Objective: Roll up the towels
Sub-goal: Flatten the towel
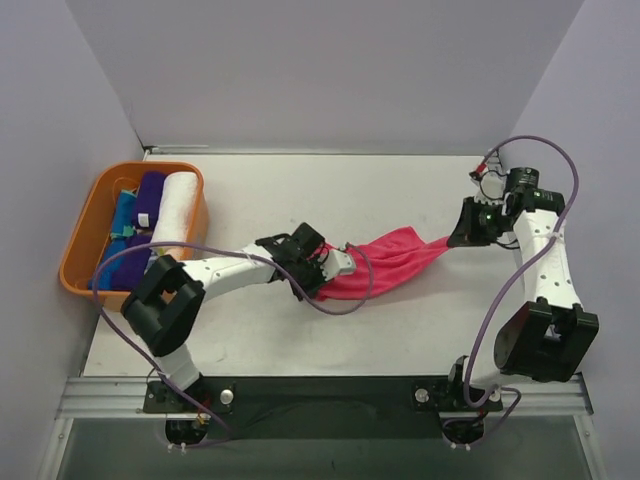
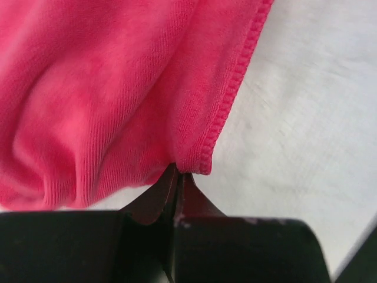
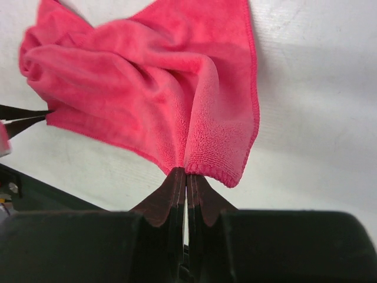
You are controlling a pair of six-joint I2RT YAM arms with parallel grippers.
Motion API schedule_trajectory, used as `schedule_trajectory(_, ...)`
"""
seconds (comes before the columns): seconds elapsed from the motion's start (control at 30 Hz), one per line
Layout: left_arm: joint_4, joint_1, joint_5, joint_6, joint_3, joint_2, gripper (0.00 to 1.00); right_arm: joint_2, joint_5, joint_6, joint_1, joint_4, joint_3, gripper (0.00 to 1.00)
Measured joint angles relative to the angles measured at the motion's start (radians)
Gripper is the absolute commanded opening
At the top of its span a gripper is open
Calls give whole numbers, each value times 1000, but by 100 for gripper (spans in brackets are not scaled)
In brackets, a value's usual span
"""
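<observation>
Top view first: the hot pink towel is strung across the middle of the table, bunched and stretched between the left gripper and the right gripper. Rolled towels, white, purple and possibly a half-hidden teal one, sit in the orange basket far left.

Left wrist: fingers are pressed together, pinching a hemmed corner.

Right wrist: fingers are clamped on the opposite edge, with folds fanning outward.

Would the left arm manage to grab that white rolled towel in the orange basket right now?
Probably not yet: its pincer is shut on the pink towel. The white roll lies uncovered nearby otherwise.
</observation>
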Motion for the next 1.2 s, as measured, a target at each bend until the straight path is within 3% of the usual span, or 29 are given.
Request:
schedule_trajectory(0.2,-232,165,253,21,56,-349,0,-167,-148,45,-122,-19,5,0)
schedule_trajectory(0.3,-298,184,360,26,152,-522,0,-303,-191,81,-199,-24,17,0)
schedule_trajectory(0.4,-318,181,442,29,205,-576,0,-418,-204,116,-211,-19,35,0)
schedule_trajectory(0.5,-314,211,494,32,223,-507,0,-465,-198,138,-194,-8,35,0)
schedule_trajectory(0.6,-297,258,519,40,259,-311,2,-391,-161,153,-154,22,17,0)
schedule_trajectory(0.77,-281,341,515,58,349,96,40,-101,-34,164,-49,126,-56,0)
schedule_trajectory(0.87,-284,403,503,37,386,214,49,77,52,168,0,171,-80,0)
schedule_trajectory(1.03,-263,502,443,37,364,152,49,274,188,175,22,210,-32,0)
schedule_trajectory(1.2,-241,419,352,79,218,-82,47,354,248,177,22,242,43,0)
